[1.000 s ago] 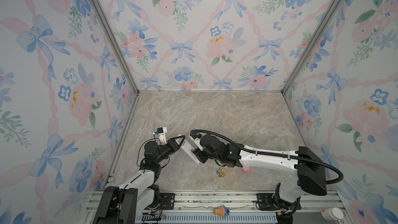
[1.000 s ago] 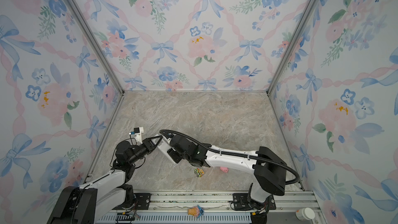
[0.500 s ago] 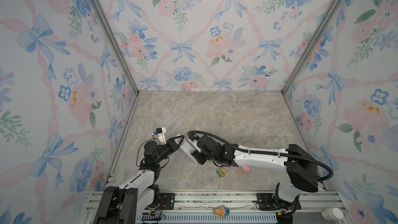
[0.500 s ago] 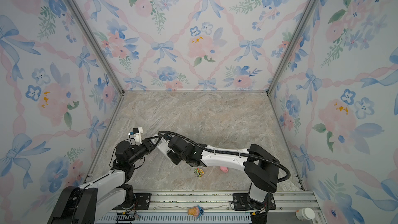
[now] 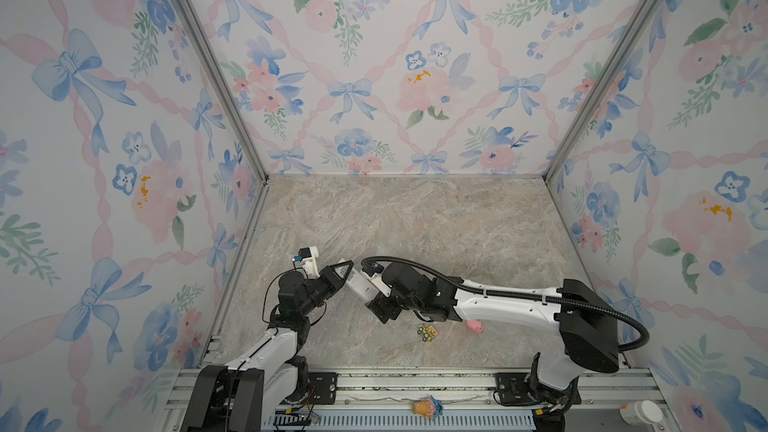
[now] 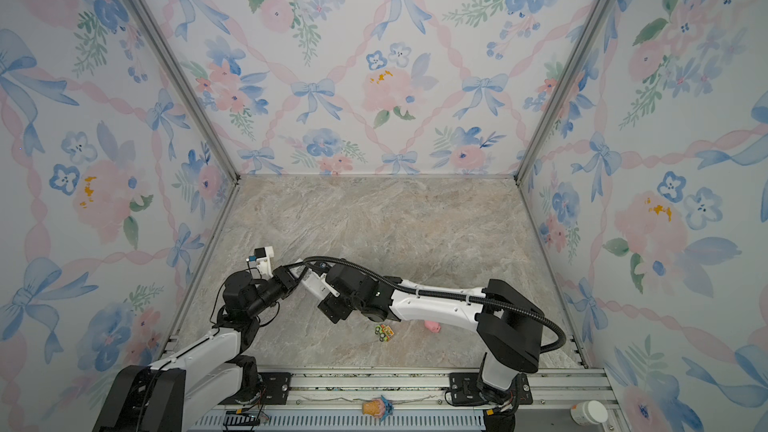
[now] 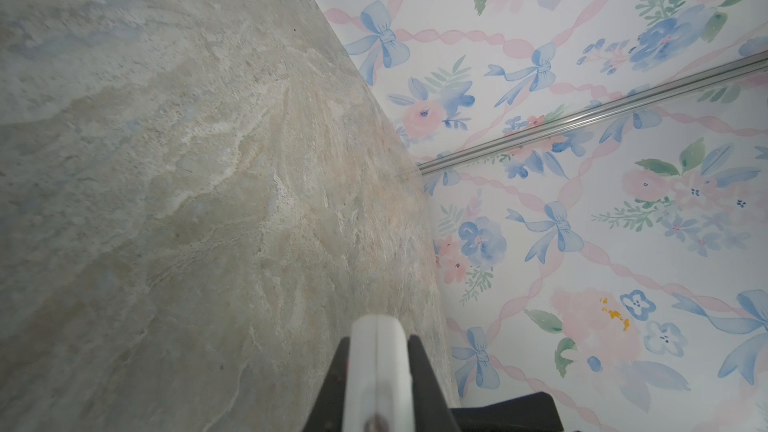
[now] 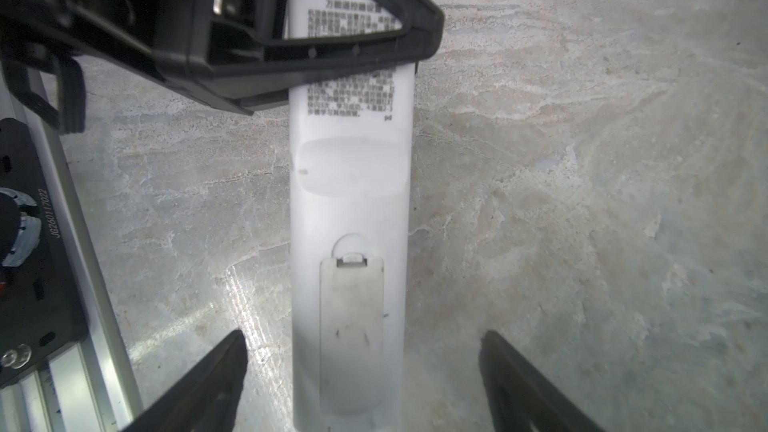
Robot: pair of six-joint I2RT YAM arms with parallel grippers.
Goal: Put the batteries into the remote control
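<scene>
The white remote control (image 8: 351, 201) hangs above the table with its back up and its battery cover (image 8: 351, 326) closed. My left gripper (image 7: 378, 351) is shut on one end of it, as the top views show at the left gripper (image 5: 340, 270) (image 6: 293, 274). In the right wrist view the left gripper's black fingers (image 8: 353, 35) clamp the far end over the printed text. My right gripper (image 8: 361, 338) is open, its jaws standing wide on either side of the cover end and touching nothing. Both top views show the right gripper (image 5: 372, 290) (image 6: 326, 290) beside the remote (image 5: 359, 282). The batteries are out of view.
A green-orange toy car (image 5: 428, 332) and a pink pig (image 5: 473, 326) lie on the marble table under the right arm. Over the front rail sit a small ice-cream toy (image 5: 426, 407) and a white jar (image 5: 640, 411). Floral walls close in three sides.
My right gripper has opened wider and come down around the remote's cover end, its jaws now wide apart. The left gripper keeps its hold and has barely moved.
</scene>
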